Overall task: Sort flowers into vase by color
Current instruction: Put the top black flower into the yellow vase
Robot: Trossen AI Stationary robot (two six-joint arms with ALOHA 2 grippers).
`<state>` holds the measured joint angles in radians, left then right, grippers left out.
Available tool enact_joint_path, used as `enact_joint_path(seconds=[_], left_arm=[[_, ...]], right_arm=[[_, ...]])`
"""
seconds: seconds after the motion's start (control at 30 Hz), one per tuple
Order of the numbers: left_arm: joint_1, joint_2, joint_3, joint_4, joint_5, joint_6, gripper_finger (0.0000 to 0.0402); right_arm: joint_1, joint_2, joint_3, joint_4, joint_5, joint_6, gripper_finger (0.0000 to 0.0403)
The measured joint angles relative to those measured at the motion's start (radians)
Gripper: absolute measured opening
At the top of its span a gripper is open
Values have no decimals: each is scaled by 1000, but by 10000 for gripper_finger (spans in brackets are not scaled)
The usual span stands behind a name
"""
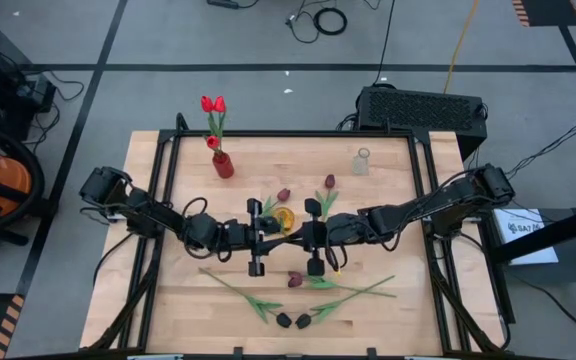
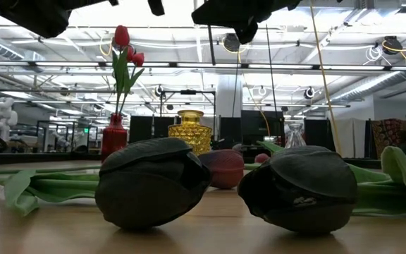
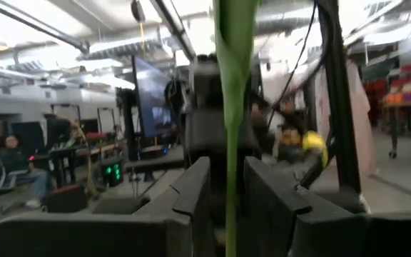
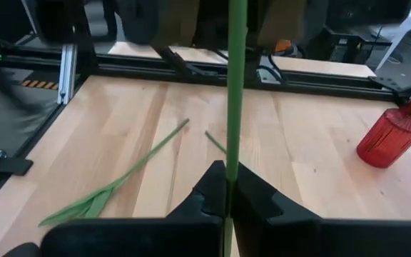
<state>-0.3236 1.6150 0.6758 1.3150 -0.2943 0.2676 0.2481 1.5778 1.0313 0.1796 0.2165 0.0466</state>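
While unlabelled, green stem (image 4: 234, 86) in right pincer (image 4: 227, 187).

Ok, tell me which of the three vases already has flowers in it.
The red vase at the table's far left. It holds red tulips, while the yellow vase at the centre and the clear vase at the far right hold none.

In the right wrist view the green stem (image 4: 234, 86) runs off the top edge, so its head is unseen. In the low view both arms are cropped at the top, and the clear vase (image 2: 294, 135) at centre right sits half hidden behind a black tulip's head.
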Motion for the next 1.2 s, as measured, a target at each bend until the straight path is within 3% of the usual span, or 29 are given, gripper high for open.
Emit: enact_joint_path(seconds=[0.3, 0.63, 0.83, 1.2], left_arm=[[10, -19, 0, -35, 0, -7, 95], [9, -126, 0, -262, 0, -105, 95], [9, -145, 0, -276, 0, -106, 94], [9, -144, 0, -316, 26, -106, 8]], right_arm=[[0, -6, 0, -92, -3, 21, 2], [0, -6, 5, -104, -4, 30, 2], [-1, -6, 6, -117, -5, 39, 2], [-1, -6, 6, -123, -4, 39, 2]])
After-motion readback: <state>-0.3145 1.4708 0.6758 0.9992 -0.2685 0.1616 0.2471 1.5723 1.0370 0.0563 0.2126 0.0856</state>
